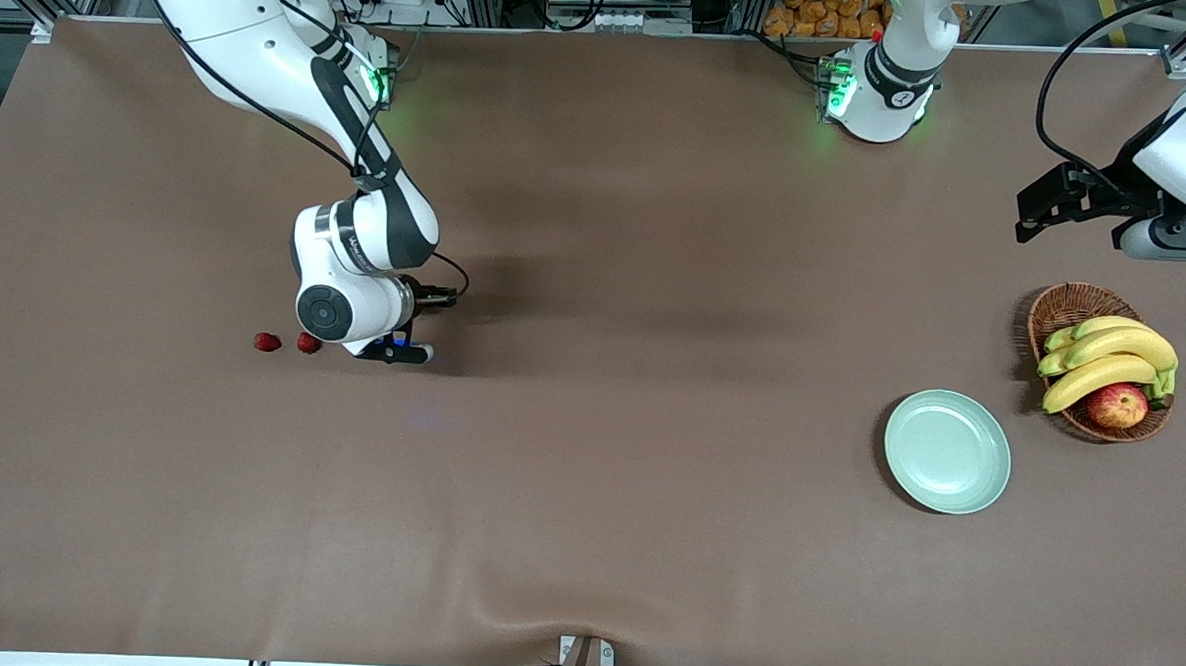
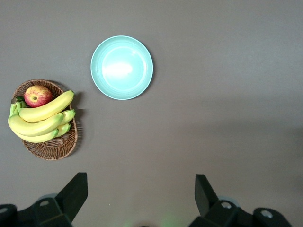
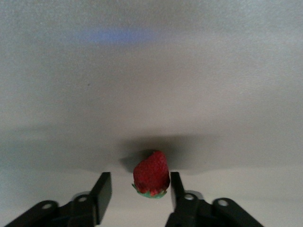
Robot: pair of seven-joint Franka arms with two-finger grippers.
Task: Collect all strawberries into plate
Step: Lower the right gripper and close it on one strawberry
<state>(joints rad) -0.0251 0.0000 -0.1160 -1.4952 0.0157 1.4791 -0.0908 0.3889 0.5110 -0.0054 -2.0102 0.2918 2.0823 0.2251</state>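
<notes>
Two dark-red strawberries (image 1: 267,342) (image 1: 308,343) lie side by side on the brown table toward the right arm's end. A third strawberry (image 3: 151,174) lies on the table between my right gripper's fingers; the right hand hides it in the front view. My right gripper (image 1: 392,350) (image 3: 139,183) is low over it and open, with one finger close against the berry and a gap at the other finger. The mint-green plate (image 1: 948,451) (image 2: 121,67) is empty, toward the left arm's end. My left gripper (image 1: 1026,220) (image 2: 140,189) waits high up, open and empty.
A brown wicker basket (image 1: 1063,305) (image 2: 53,152) with bananas (image 1: 1102,360) and a red-yellow apple (image 1: 1117,405) stands beside the plate, slightly farther from the front camera. The brown cloth has a ripple at the table's front edge (image 1: 581,613).
</notes>
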